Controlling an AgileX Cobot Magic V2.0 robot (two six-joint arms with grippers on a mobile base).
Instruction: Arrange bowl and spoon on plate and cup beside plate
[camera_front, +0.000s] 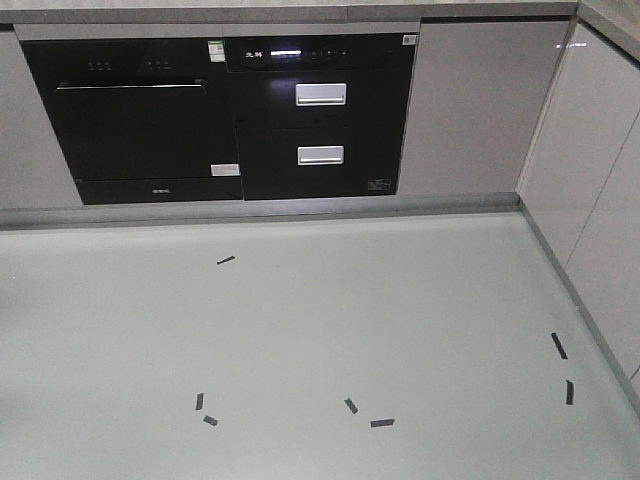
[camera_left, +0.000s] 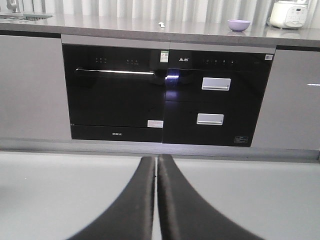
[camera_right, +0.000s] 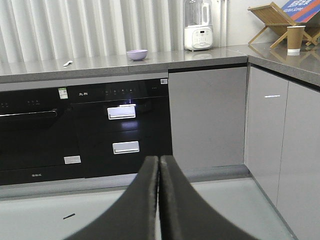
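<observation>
A lavender bowl (camera_right: 137, 54) stands on the grey countertop (camera_right: 100, 64) above the black appliances; the left wrist view shows the bowl (camera_left: 238, 25) too. A small pale spoon (camera_right: 67, 63) lies on the counter left of the bowl, and the left wrist view has the spoon (camera_left: 161, 24) as well. The brown paper cup (camera_right: 295, 40) stands on the side counter at the right. The plate is out of view. My left gripper (camera_left: 156, 159) and right gripper (camera_right: 159, 159) are both shut on nothing, high over the pale floor, far from the counter.
Black built-in appliances (camera_front: 220, 115) with silver drawer handles (camera_front: 320, 94) fill the cabinet front. Grey cabinets (camera_front: 600, 200) run along the right wall. Short black tape marks (camera_front: 382, 422) dot the floor. A white blender (camera_right: 198, 27) and a wooden rack (camera_right: 272, 20) stand on the counters.
</observation>
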